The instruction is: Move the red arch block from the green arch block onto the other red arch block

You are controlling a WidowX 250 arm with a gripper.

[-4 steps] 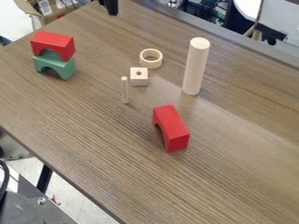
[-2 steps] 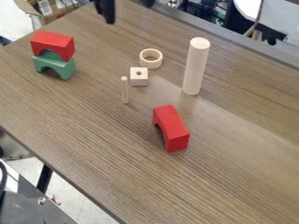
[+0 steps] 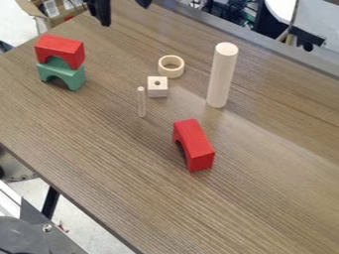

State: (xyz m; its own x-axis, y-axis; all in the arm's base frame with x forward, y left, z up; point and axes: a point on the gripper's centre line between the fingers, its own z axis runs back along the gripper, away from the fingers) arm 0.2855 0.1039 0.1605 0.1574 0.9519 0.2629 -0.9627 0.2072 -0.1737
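Table (image 3: pixel 265 198): brown wood, it carries all the blocks.
Gripper (image 3: pixel 123 7): at the top edge of the view, over the far part of the table; its two fingers are wide apart.
Tall cylinder (image 3: pixel 222 74): pale wood, upright, right of the ring.
Green arch (image 3: pixel 71 78): on the table at the left, nearest to the gripper together with the upper red arch (image 3: pixel 61 47), which rests on top of it.
Lower red arch (image 3: pixel 197 144): alone, its cut-out toward the left.
Ring (image 3: pixel 171 72): pale, just behind the cube.
Cube (image 3: pixel 157 90): pale, with a hole in the top.
Thin peg (image 3: pixel 141 102): upright, near the cube.
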